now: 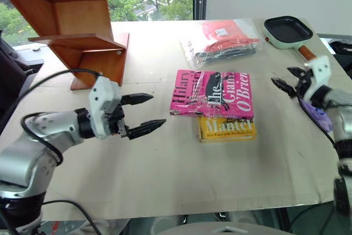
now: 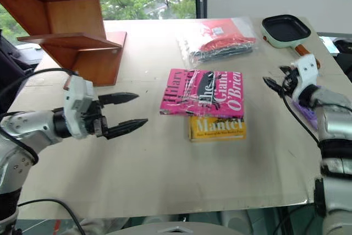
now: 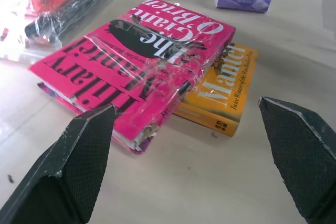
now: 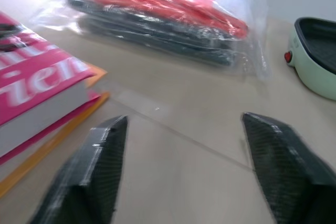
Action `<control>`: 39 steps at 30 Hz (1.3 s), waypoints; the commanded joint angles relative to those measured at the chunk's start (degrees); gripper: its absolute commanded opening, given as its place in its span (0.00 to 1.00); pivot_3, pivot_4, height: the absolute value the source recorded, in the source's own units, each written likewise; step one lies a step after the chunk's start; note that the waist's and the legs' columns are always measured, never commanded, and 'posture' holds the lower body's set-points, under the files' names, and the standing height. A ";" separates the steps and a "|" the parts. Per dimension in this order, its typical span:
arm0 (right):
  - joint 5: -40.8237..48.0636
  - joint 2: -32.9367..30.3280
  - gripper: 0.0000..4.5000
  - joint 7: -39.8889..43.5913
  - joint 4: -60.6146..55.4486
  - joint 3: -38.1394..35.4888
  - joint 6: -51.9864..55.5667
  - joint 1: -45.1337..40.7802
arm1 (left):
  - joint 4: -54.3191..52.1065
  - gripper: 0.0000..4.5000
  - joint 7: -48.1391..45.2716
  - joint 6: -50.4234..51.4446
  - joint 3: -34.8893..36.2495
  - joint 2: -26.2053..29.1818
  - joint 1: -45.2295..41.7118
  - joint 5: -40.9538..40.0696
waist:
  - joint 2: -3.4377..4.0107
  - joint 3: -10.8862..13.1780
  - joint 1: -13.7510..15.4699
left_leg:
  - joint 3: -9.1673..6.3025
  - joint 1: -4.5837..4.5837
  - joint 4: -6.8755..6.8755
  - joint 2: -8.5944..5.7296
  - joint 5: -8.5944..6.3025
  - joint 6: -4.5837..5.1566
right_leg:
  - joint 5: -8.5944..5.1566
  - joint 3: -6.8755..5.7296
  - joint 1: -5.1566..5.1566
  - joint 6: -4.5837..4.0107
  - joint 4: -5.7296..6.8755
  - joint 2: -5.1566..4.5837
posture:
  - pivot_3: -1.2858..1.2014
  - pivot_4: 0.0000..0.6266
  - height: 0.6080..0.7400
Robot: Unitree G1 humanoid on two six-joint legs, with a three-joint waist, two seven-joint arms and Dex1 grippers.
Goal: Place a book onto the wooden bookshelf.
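Observation:
The book [image 1: 212,94], a bright pink paperback in glossy wrap, lies flat at the table's middle on top of a yellow book [image 1: 226,128]. My left gripper [image 1: 158,109] hovers open just left of the two books, pointing at them, with nothing between its fingers. In the left wrist view the pink book [image 3: 142,56] lies close ahead of the spread fingers. My right gripper [image 1: 281,76] is raised right of the books, its fingers apart and empty. The wooden bookshelf [image 1: 77,20], reddish-brown with slanted boards, stands at the back left of the table.
A clear plastic bag [image 1: 223,39] of red and black items lies behind the books. A pale green pan [image 1: 287,30] sits at the back right. A purple packet [image 1: 316,115] rests by my right arm. The table's front edge [image 1: 181,208] runs near me.

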 commanded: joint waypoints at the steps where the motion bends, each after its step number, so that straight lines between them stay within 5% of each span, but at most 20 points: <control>1: -4.98 3.28 0.28 1.18 15.51 3.05 -7.32 -11.94 | -3.63 1.00 0.30 2.98 4.17 3.69 -2.15 -3.59 | -0.05 0.06 -0.47 | 0.01 -0.18 -0.02 0.00 0.01 -0.02 | 0.00 0.01 -0.20 0.00 0.00 0.00 | 0.52 0.24 0.85; 4: -8.60 5.61 0.04 2.10 24.44 5.31 -10.78 -18.27 | -4.78 1.00 1.63 4.55 4.40 4.60 -2.82 -4.68 | -0.05 0.06 -0.74 | 0.01 -0.32 -0.20 0.00 0.06 -0.10 | 0.00 0.02 -0.40 0.00 -0.08 0.01 | 0.52 0.24 0.85; 15: -15.58 8.48 0.04 9.20 33.86 8.38 -13.63 -25.18 | -8.73 1.00 6.39 6.76 5.23 3.82 -1.54 -7.19 | -0.04 0.08 -1.24 | -0.05 -0.41 -0.19 -0.03 0.10 -0.17 | 0.01 -0.10 -0.49 0.00 -0.02 -0.05 | 0.52 0.24 0.85; 27: -12.30 5.47 0.04 32.99 23.40 8.00 -10.60 -17.08 | -5.39 1.00 2.39 4.16 1.36 5.96 1.24 -2.13 | -0.03 0.08 -1.20 | -0.05 -0.25 0.01 -0.04 0.19 -0.31 | 0.01 -0.03 -0.49 -0.02 0.52 -0.05 | 0.52 0.24 0.85; 35: -9.92 2.04 0.04 29.52 12.04 5.81 -7.39 -8.48 | -3.71 1.00 2.54 4.85 -0.09 3.96 0.96 -1.97 | -0.03 0.08 -1.13 | -0.05 -0.26 0.12 -0.04 0.18 -0.31 | 0.01 -0.02 -0.50 -0.02 0.63 -0.06 | 0.52 0.24 0.85; 39: -6.77 -1.68 0.04 26.37 5.94 1.67 -7.29 -3.63 | -5.75 1.00 10.48 11.21 0.65 -2.98 4.41 -10.40 | -0.01 0.07 -0.93 | -0.04 -0.25 0.16 -0.05 0.18 -0.31 | 0.01 -0.01 -0.50 -0.02 0.66 -0.08 | 0.52 0.24 0.85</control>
